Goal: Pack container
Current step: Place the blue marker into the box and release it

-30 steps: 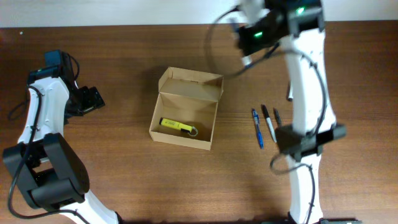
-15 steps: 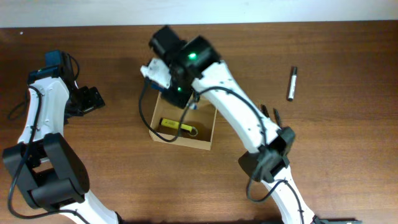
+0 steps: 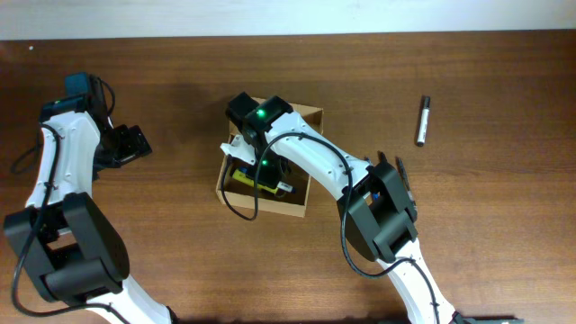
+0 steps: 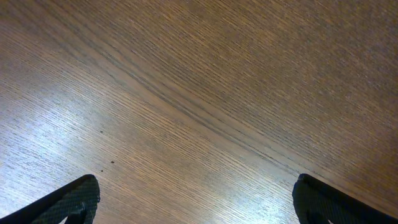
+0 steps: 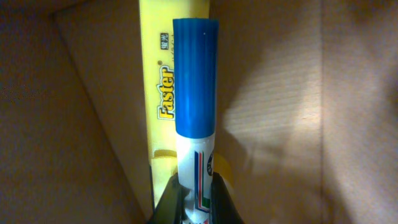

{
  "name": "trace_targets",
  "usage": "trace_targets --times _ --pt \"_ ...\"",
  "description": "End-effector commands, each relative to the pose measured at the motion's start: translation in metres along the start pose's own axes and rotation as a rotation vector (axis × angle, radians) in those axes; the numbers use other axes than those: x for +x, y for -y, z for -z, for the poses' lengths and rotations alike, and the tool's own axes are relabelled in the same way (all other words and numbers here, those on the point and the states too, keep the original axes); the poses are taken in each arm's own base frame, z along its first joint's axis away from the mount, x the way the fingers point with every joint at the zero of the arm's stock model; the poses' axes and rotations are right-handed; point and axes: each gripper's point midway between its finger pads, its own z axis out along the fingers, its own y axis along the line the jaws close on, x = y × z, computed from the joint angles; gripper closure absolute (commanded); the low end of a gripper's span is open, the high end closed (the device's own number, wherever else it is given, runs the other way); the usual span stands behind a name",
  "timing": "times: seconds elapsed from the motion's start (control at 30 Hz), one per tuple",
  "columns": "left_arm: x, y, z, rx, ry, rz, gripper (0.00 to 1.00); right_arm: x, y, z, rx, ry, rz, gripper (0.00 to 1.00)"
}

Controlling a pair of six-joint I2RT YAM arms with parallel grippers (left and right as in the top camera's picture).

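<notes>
Placement step in hand: the right gripper (image 5: pixel 198 200) clamps a blue-capped marker (image 5: pixel 196 87) between its fingers, low inside the cardboard box (image 3: pixel 283 207) at mid-table (image 3: pixel 180 261). The next move, in my judgement, is to release and lift clear. The box holds a yellow highlighter (image 5: pixel 155 74), just beside the marker. The left gripper (image 3: pixel 135 142) stands wide, idle, well apart.

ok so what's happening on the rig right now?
The right hand holds a blue-capped marker down inside the open cardboard container, over a yellow highlighter lying in it. The left hand is open over bare table at the far left, holding nothing. A black marker lies on the table to the right, not yet packed.
</notes>
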Motion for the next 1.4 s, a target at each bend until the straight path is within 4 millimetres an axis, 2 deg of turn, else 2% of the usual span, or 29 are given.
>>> trace_targets --times 0.0,0.1,0.17,0.2,0.3,0.37,0.47,0.6,0.7,0.77,0.83,0.97,1.1,1.17,1.27,1.37 --pt "0.001 0.000 0.000 0.007 -0.003 -0.010 0.00 0.008 -0.006 -0.008 -0.027 -0.028 0.007 0.89" --pt "0.001 0.000 0.000 0.007 -0.003 -0.010 0.00 0.007 -0.006 0.008 -0.016 -0.005 0.003 0.67" --pt "0.001 0.000 0.000 0.007 -0.003 -0.010 0.00 0.002 -0.005 0.033 0.011 0.044 -0.002 0.62" --pt "0.001 0.000 0.000 0.007 -0.003 -0.010 0.00 0.001 -0.005 0.039 0.021 0.055 -0.007 0.60" --pt "0.001 0.000 0.000 0.007 -0.003 -0.010 0.00 0.000 0.003 0.079 0.115 0.112 -0.037 0.54" --pt "0.001 0.000 0.000 0.007 -0.003 -0.011 0.00 0.003 0.010 0.113 0.197 0.158 -0.068 0.50" --pt "0.001 0.000 0.000 0.007 -0.003 -0.010 0.00 0.010 0.009 0.167 0.274 0.260 -0.087 0.44" --pt "0.001 0.000 0.000 0.007 -0.003 -0.010 0.00 0.029 0.010 0.231 0.351 0.394 -0.154 0.42" --pt "0.001 0.000 0.000 0.007 -0.003 -0.010 0.00 0.057 0.029 0.270 0.425 0.463 -0.272 0.41" --pt "0.001 0.000 0.000 0.007 -0.003 -0.010 0.00 0.073 0.043 0.286 0.434 0.505 -0.347 0.40" --pt "0.001 0.000 0.000 0.007 -0.003 -0.010 0.00 0.084 0.054 0.293 0.405 0.537 -0.390 0.40" --pt "0.001 0.000 0.000 0.007 -0.003 -0.010 0.00 0.095 0.069 0.292 0.385 0.541 -0.435 0.43" --pt "0.001 0.000 0.000 0.007 -0.003 -0.010 0.00 0.114 0.103 0.298 0.478 0.540 -0.568 0.39" --pt "0.001 0.000 0.000 0.007 -0.003 -0.010 0.00 0.128 0.124 0.294 0.475 0.549 -0.688 0.38" --pt "0.001 0.000 0.000 0.007 -0.003 -0.010 0.00 0.159 0.159 0.268 0.445 0.501 -0.898 0.38" --pt "0.001 0.000 0.000 0.007 -0.003 -0.010 0.00 0.191 0.191 0.223 0.393 0.410 -1.087 0.38"
